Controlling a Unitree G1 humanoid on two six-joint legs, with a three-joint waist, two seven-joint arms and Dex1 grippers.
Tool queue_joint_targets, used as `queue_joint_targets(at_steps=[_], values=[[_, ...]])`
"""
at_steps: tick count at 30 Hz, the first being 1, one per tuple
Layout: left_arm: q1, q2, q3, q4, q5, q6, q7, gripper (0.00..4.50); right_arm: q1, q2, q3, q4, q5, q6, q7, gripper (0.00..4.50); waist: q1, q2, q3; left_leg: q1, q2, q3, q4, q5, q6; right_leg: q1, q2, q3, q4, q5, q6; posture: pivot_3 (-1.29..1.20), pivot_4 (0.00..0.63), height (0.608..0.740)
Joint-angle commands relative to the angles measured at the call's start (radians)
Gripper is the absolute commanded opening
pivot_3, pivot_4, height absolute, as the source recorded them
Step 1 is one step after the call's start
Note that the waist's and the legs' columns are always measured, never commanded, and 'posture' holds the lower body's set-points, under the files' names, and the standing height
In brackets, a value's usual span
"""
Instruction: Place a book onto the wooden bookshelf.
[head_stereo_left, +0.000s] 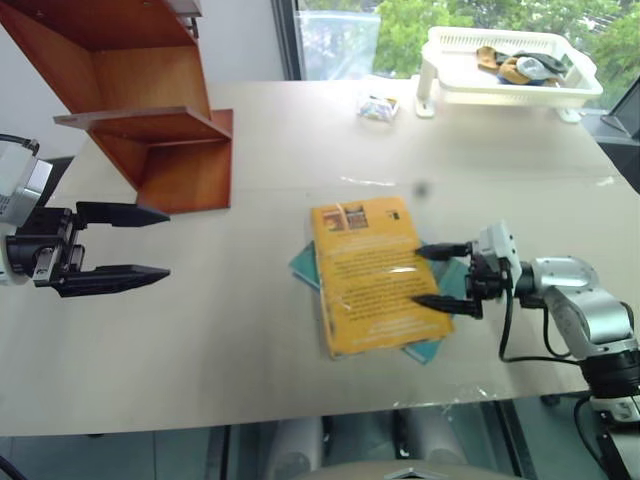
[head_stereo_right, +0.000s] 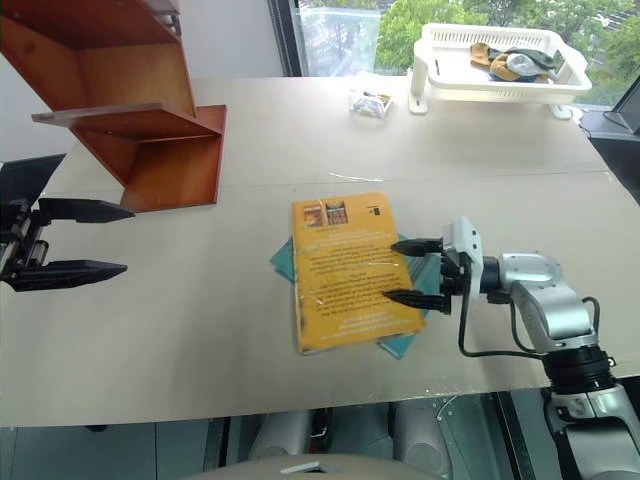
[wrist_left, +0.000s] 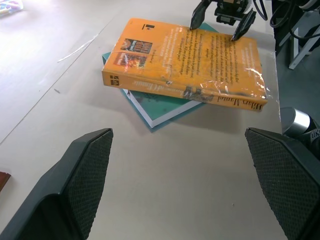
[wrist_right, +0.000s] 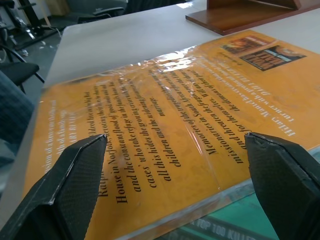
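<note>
The book (head_stereo_left: 374, 275) lay flat on the table (head_stereo_left: 230, 330), cover up, near the middle and toward the robot's right. Its yellow-orange glossy cover carried black text and 2 small pictures near the far edge, and its yellow spine faced the robot's left. It rested on top of a teal book (head_stereo_left: 304, 264), whose corners stuck out from under it on the left and at the near right.

The right gripper (head_stereo_left: 443, 276) reached in from the right, pointing roughly level toward the left. Its 2 black fingers stood apart, their tips over the right-hand edge of the cover; whether they touched the cover could not be told. Nothing was clamped between them.

The left gripper (head_stereo_left: 145, 243) hovered above the table well to the left of the book, its 2 fingers spread wide and empty, pointing toward the book.

The wooden bookshelf (head_stereo_left: 150, 110) stood at the far left of the table, reddish-brown with slanted side panels and flat boards, well apart from the book and just beyond the left gripper.

At the far right edge of the table sat a white plastic basket (head_stereo_left: 450, 85) holding some small items. A small wrapped packet (head_stereo_left: 378, 106) lay just beside the basket's left end.
</note>
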Motion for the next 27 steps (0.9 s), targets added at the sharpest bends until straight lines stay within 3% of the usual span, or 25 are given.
queue_joint_targets(at_steps=[1,6,11,27], values=[[0.003,0.01,0.045,-0.012,0.004,-0.007,-0.005,4.46,-0.005,-0.029,-0.06,-0.014,0.03,0.02,-0.003,4.5,0.0,0.0,0.0,0.0,0.0,0.0,0.0,0.0,0.0,-0.001,0.0,0.0,0.0,0.0,0.0,0.0,0.15,0.74],[0.002,0.01,0.045,-0.004,0.006,-0.013,-0.005,4.46,0.014,-0.067,-0.122,-0.026,0.054,0.035,-0.003,4.5,0.003,0.0,0.0,-0.001,0.0,0.001,0.0,0.0,0.0,-0.002,0.0,0.0,0.001,0.0,0.0,0.0,0.15,0.74],[-0.023,0.0,0.017,0.005,0.014,-0.021,-0.003,4.46,0.03,-0.077,-0.071,-0.012,-0.019,-0.002,0.003,4.5,0.001,0.0,0.0,-0.001,0.0,0.001,0.0,0.0,0.0,-0.002,0.0,0.0,0.001,0.0,0.0,0.0,0.15,0.74],[-0.017,-0.021,0.014,-0.023,0.016,-0.006,0.005,4.46,-0.144,0.075,0.06,0.162,-0.116,-0.092,0.028,4.5,-0.002,-0.001,0.0,-0.001,0.0,0.002,0.001,0.0,0.0,-0.003,0.0,0.001,0.003,0.0,0.0,0.0,0.15,0.74]])
